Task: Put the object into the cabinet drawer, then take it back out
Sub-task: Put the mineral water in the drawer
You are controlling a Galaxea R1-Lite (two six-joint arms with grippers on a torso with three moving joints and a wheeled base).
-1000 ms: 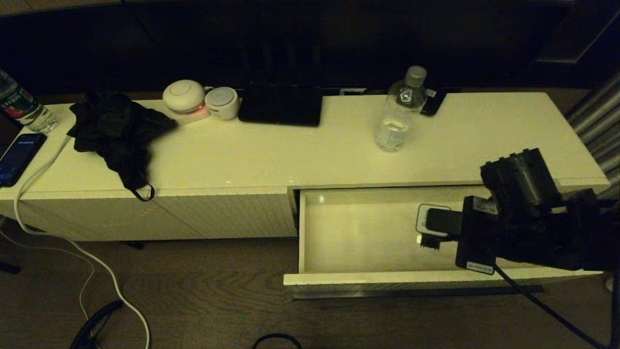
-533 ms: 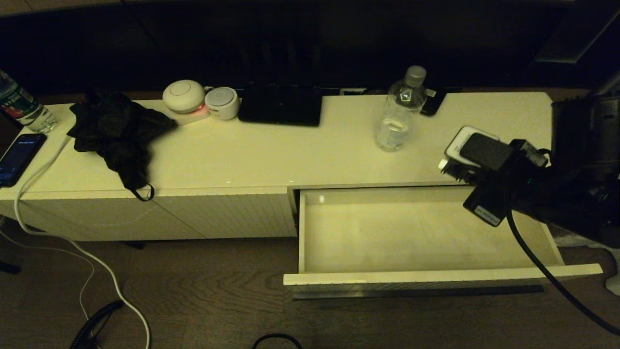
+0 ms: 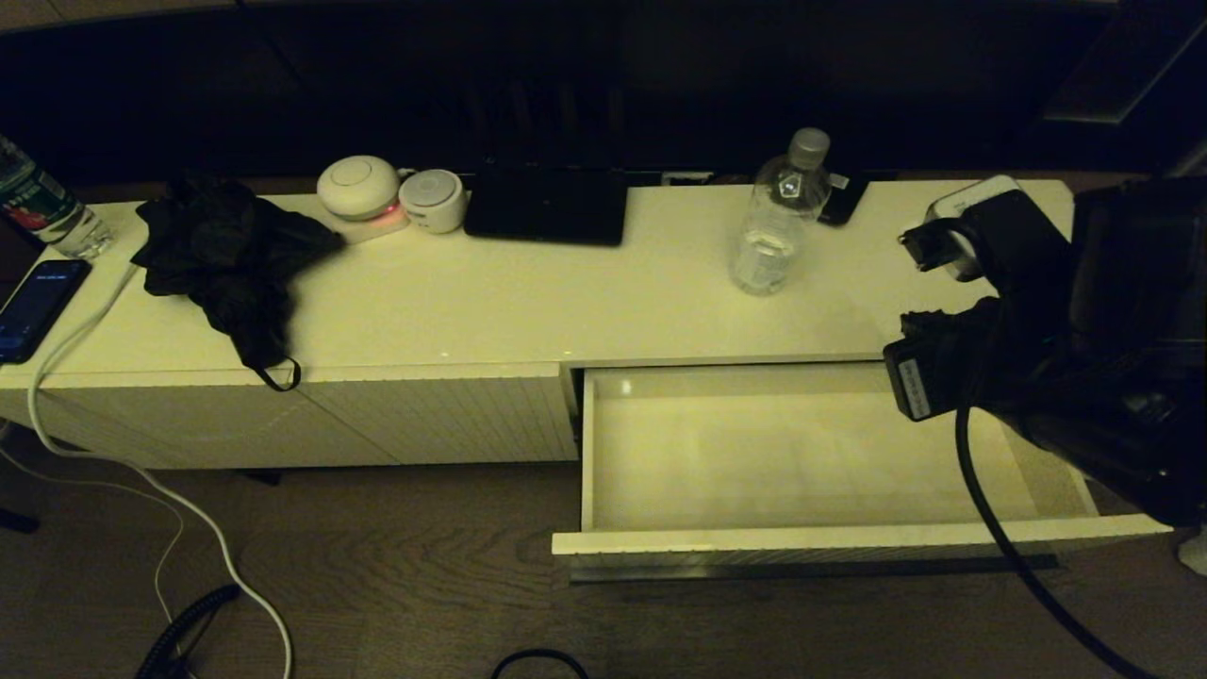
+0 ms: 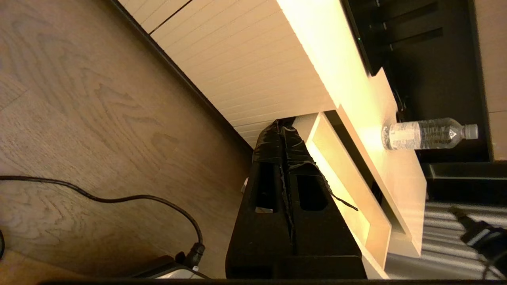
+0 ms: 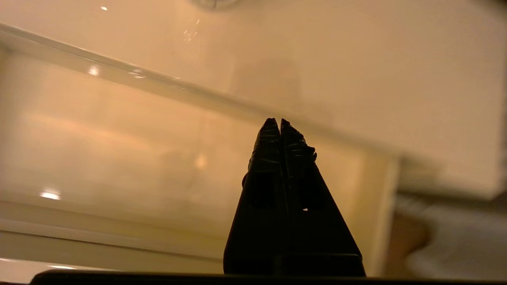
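- The right tool (image 5: pixel 280 123) has been raised from the open white ribbed-front drawer (image 3: pixel 811 542); its fingers are pressed together, empty.
- The small clear plastic bottle (image 3: pixel 779 219) is stood upright on the white worktop (image 3: pixel 528 302).
- The left tool (image 4: pixel 286 123) is closed, low beside the cabinet.

Two bottles (image 3: pixel 781 215) (image 3: pixel 42 203), one open drawer (image 3: pixel 801 542), two phones (image 3: pixel 38 304) (image 3: pixel 844 200).

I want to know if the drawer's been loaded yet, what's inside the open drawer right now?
Nothing shows inside the cabinet drawer: bare white floor. Its right end is covered by the right arm. The water bottle stands on the cabinet top behind it.
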